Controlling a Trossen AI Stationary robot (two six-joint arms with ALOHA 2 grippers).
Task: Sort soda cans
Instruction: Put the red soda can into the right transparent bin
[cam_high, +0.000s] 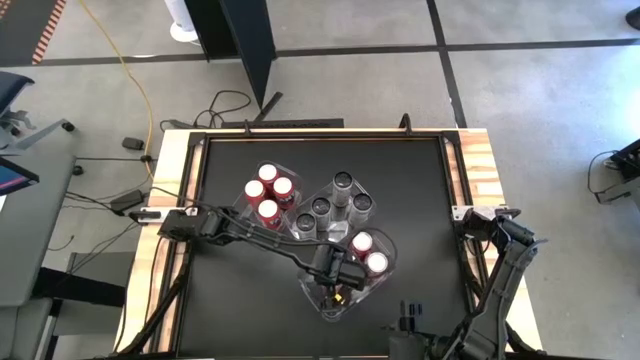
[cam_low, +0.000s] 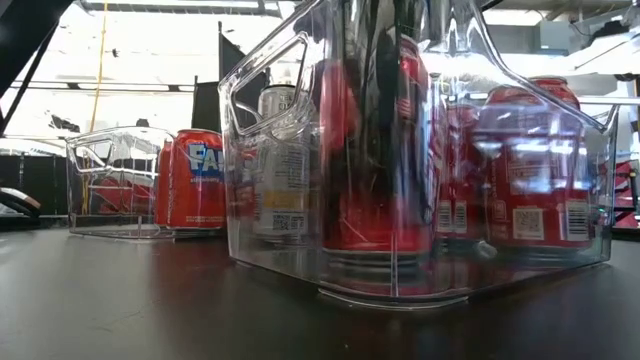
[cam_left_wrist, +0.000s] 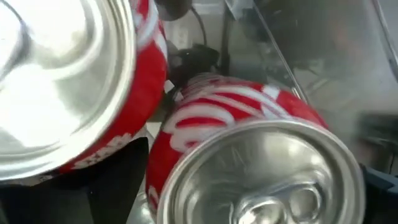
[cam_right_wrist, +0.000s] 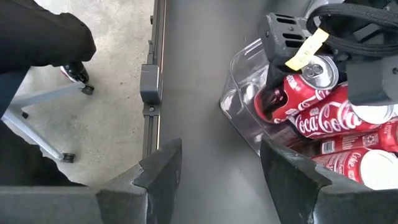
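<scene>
Near the middle of the table, a little toward five o'clock, we see a clear tray with red soda cans in it. Two red cans stand up at its far end. Our left gripper is down inside this same tray, at the near end. From the left wrist view we see two red cans very close to the camera. The right wrist view shows one red can between the left gripper's fingers, and the fingers look spread apart, as if they are letting it go. We cannot tell for sure if they touch the can.

At about eleven o'clock from that tray sits another clear tray with four red cans standing in it. At about twelve o'clock sits a third tray with the silver-grey cans that have dark tops. We count four of them.

We see no cans loose on the black table. So we think the sorting is nearly done. Reds are with reds, and greys are with greys. What is left may be just to lift the left arm out.

Our right gripper waits at the table's four o'clock edge. Its fingers are apart and hold nothing.
</scene>
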